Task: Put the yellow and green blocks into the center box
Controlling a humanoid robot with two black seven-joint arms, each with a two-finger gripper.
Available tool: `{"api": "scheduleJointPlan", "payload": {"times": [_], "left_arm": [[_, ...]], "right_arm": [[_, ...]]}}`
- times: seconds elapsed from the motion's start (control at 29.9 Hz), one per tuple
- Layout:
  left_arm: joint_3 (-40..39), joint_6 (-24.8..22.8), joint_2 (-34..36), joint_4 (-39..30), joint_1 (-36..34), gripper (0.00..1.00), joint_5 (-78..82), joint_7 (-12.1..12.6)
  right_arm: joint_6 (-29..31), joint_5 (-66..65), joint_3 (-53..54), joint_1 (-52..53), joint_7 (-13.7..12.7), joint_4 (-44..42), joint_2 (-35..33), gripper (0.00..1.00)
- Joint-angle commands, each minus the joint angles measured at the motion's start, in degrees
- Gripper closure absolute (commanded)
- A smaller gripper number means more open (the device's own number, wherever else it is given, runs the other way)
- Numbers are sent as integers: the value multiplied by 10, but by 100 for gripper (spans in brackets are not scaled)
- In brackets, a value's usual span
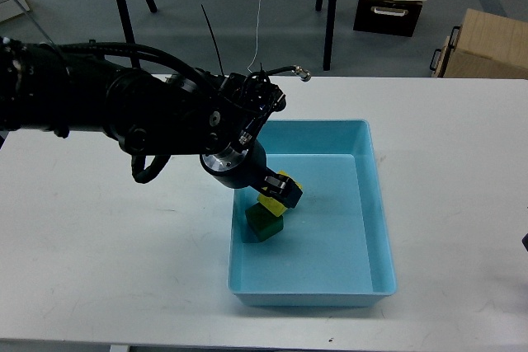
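On the white table (99, 286), the left gripper (278, 190) clasped the yellow block (272, 201) inside the blue tray (375, 204), the green block (264, 224) touching at seven o'clock.

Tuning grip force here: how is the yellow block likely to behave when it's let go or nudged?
The yellow block looks like a stiff, flat-faced cube, so it probably won't roll. It appears to be at the left gripper's fingers, above the blue tray's floor, so it may drop and tip. Small size suggests light.
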Motion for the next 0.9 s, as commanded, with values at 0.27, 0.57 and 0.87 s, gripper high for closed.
{"api": "scheduleJointPlan", "payload": {"times": [0.27,0.57,0.87], "left_arm": [[-91,0,66,26,1,0,-3,-60],[-457,0,235,99,146,0,0,-89],[-813,0,281,99,357,0,2,-130]], "right_arm": [[0,0,9,8,3,-4,-6,0],[0,-3,3,80,4,-28,-44,0],[0,-11,-19,138,4,-48,-67,0]]}}
